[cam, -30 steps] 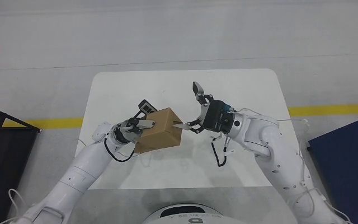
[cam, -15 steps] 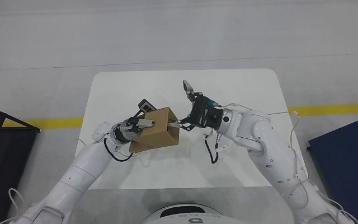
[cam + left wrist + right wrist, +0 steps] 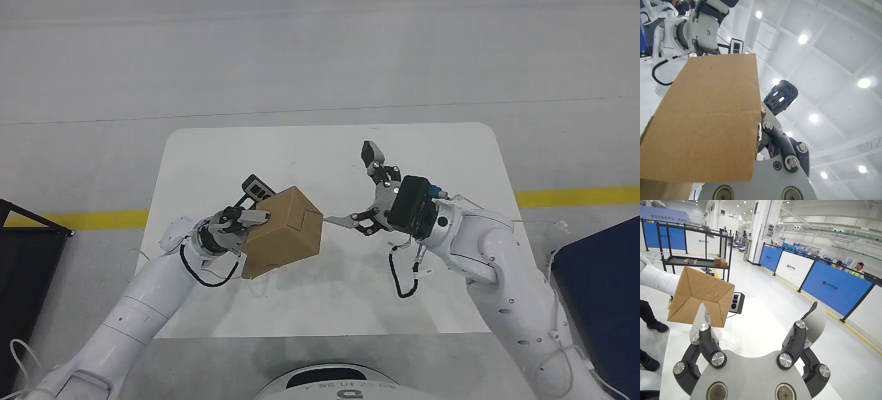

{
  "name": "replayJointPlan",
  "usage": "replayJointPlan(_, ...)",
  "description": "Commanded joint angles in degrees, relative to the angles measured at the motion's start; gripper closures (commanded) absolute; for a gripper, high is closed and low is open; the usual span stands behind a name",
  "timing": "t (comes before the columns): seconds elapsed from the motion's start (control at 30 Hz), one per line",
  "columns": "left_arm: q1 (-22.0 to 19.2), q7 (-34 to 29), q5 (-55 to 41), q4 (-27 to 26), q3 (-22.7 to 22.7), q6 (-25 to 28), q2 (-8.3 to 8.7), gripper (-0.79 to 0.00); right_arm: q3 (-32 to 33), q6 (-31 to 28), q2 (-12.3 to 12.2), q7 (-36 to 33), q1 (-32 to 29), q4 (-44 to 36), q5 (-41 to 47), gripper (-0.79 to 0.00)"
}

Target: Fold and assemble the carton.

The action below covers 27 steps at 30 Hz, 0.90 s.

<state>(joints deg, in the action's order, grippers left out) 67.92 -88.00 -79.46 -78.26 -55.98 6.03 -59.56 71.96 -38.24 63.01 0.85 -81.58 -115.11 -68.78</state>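
Your left jaws are clamped on one wall of the carton [image 3: 283, 230] at the end facing away from the other arm. They hold it raised above the surface [image 3: 300, 150] and tilted, with one corner pointing up. Your right jaws are spread wide and hold nothing. They hang just beside the carton's near end, apart from it, and the lower finger points at that face.

From the right wrist, that end of the carton [image 3: 698, 294] looks folded in. The panels meet along slanted seams, and your own finger hides part of the bottom edge (the panels seem closed). So the step just done was probably to press that end shut.

To do such a step well, lead with the flat of one finger rather than its tip, and meet the panel square on. Push along the length of the carton, straight toward the left grip, so the load goes into that hold instead of twisting the box out of it. Go slowly. Cardboard creases easily, and a poke could buckle the panel inward.
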Motion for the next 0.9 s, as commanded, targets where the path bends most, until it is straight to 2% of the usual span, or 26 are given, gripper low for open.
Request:
replayJointPlan(0.0,0.02,0.0,0.05,-0.14,0.0,-0.04,0.01,0.0,0.12,-0.13,-0.05,-0.19,-0.16,-0.27,-0.3,-0.785)
replayJointPlan(0.2,0.14,0.0,0.06,-0.58,-0.11,-0.14,0.12,0.0,0.75,0.27,-0.11,1.2,-0.58,-0.92,-0.24,-0.785)
replayJointPlan(0.37,-0.62,0.0,4.71,0.82,-1.13,1.64,0.67,0.0,3.57,1.83,-0.24,7.85,-3.59,-0.59,0.67,-0.785)
replayJointPlan(0.5,-4.73,0.0,26.81,3.85,-2.16,6.22,2.35,0.0,7.21,2.11,-0.47,17.05,-8.52,2.98,1.07,-0.785)
replayJointPlan(0.57,-7.45,0.05,37.29,3.98,-2.46,6.14,3.01,0.0,8.53,2.59,-0.53,19.86,-10.16,5.72,1.25,-0.785)
replayJointPlan(0.73,-14.48,0.05,56.17,-3.05,-1.3,-0.14,3.73,0.0,10.42,4.32,-0.54,23.96,-13.6,8.82,1.32,-0.785)
replayJointPlan(0.87,-20.61,0.0,75.81,-10.64,5.6,-8.62,3.81,0.0,12.17,4.59,-0.58,28.05,-16.74,10.3,1.94,-0.785)
